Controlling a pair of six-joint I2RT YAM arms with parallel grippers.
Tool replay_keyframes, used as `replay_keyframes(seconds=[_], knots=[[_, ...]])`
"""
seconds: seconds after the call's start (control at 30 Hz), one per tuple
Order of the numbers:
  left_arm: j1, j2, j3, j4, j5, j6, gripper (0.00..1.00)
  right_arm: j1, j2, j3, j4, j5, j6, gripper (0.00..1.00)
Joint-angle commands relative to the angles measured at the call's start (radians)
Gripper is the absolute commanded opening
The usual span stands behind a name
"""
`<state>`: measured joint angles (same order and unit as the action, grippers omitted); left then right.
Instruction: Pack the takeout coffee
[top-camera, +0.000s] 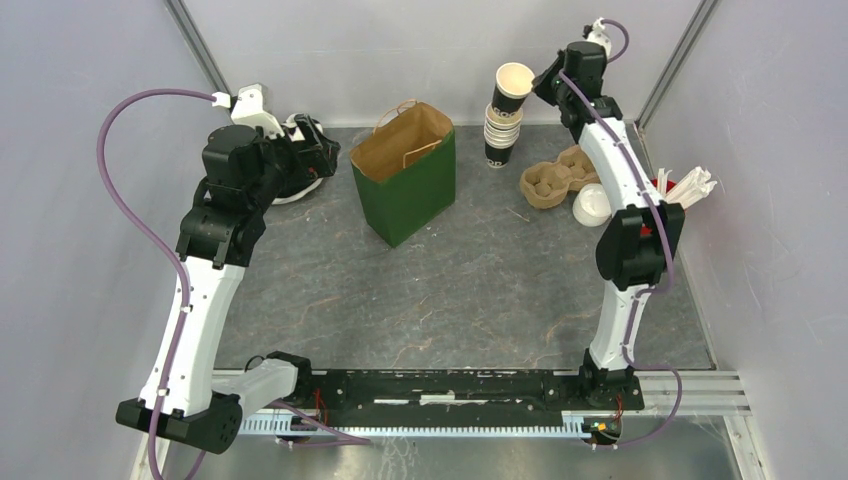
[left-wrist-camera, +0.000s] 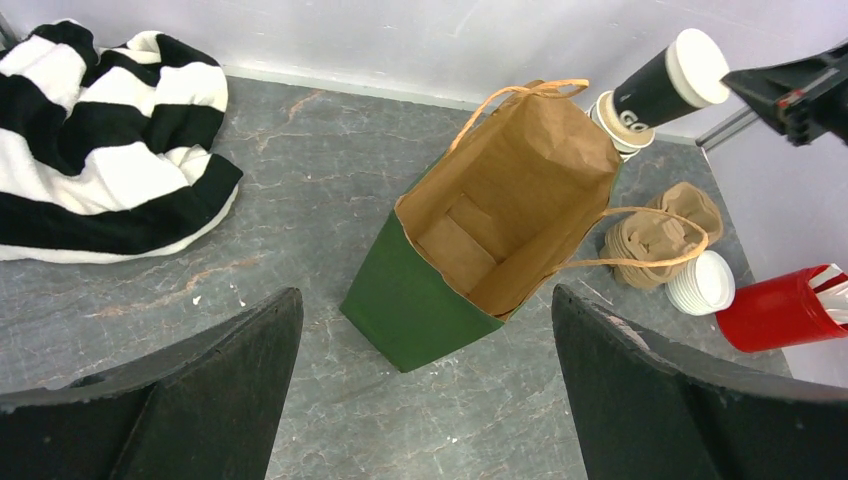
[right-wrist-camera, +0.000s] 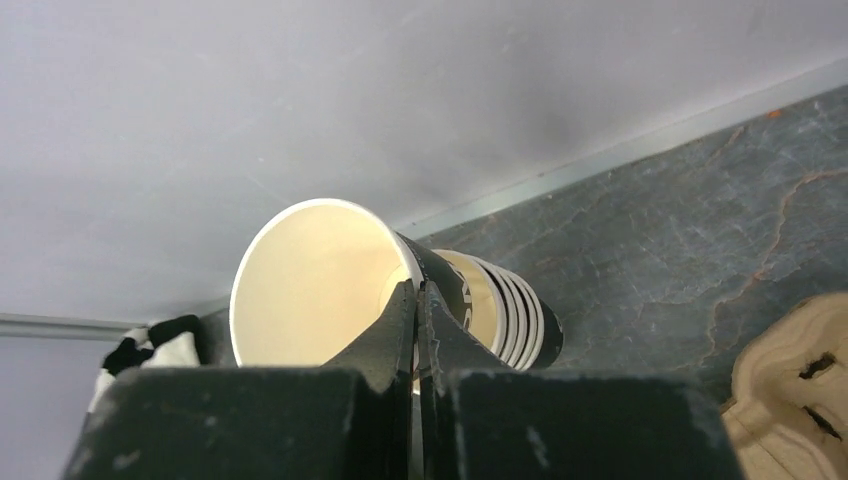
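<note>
The right jaws are pinching shut on the rim of a lidless paper cup (right-wrist-camera: 310, 285), holding it tilted above the stack of cups (top-camera: 502, 135) near the far edge of the tabletop (top-camera: 480, 290), toward its right corner. Whether its base is touching the stack is hard to tell. The left jaws are gaping wide, gripping nothing, hovering by the far left corner over a striped cloth (left-wrist-camera: 100, 140) that the left arm (top-camera: 215, 230) is partly covering from above. A green bag (top-camera: 405, 185) is standing open at the far middle. The right arm (top-camera: 625, 190) is blocking most of the red cup (left-wrist-camera: 775, 310). A cardboard carrier (top-camera: 555, 180) and white lids (top-camera: 592, 205) are lying nearby.
</note>
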<state>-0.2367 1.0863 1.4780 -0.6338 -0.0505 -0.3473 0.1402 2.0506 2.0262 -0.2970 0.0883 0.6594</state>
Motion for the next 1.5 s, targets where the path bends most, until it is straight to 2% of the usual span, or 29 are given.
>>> replay_keyframes(seconds=[0.0, 0.17, 0.23, 0.37, 0.53, 0.7, 0.87, 1.2, 1.3, 1.37, 1.47], knots=[[0.004, -0.014, 0.029, 0.032, 0.009, 0.031, 1.0, -0.01, -0.114, 0.014, 0.06, -0.036, 0.036, 0.0], [0.005, -0.021, 0.024, 0.032, 0.012, 0.027, 1.0, -0.021, -0.207, 0.004, 0.001, -0.1, -0.078, 0.0], [0.004, -0.028, 0.012, 0.032, 0.017, 0.027, 1.0, -0.022, -0.27, -0.063, -0.008, -0.208, -0.17, 0.0], [0.004, -0.06, -0.045, 0.012, 0.039, 0.011, 1.0, -0.007, -0.467, -0.383, -0.009, -0.419, -0.353, 0.0], [0.005, -0.116, -0.148, -0.001, 0.093, -0.046, 0.98, 0.059, -0.696, -0.78, -0.02, -0.564, -0.568, 0.0], [0.005, -0.147, -0.228, 0.0, 0.142, -0.11, 0.97, 0.158, -0.835, -1.115, 0.044, -0.696, -0.651, 0.0], [0.005, -0.155, -0.261, 0.006, 0.174, -0.145, 0.96, 0.269, -0.918, -1.349, 0.173, -0.781, -0.678, 0.0], [0.005, -0.153, -0.269, 0.015, 0.204, -0.162, 0.94, 0.32, -0.975, -1.409, 0.236, -0.75, -0.599, 0.0], [0.005, -0.16, -0.274, 0.016, 0.204, -0.162, 0.94, 0.331, -0.972, -1.39, 0.202, -0.736, -0.602, 0.11], [0.005, -0.163, -0.278, 0.015, 0.204, -0.162, 0.94, 0.331, -0.975, -1.378, 0.182, -0.72, -0.598, 0.28], [0.004, -0.166, -0.278, 0.015, 0.203, -0.158, 0.94, 0.332, -0.976, -1.316, 0.124, -0.678, -0.603, 0.42]])
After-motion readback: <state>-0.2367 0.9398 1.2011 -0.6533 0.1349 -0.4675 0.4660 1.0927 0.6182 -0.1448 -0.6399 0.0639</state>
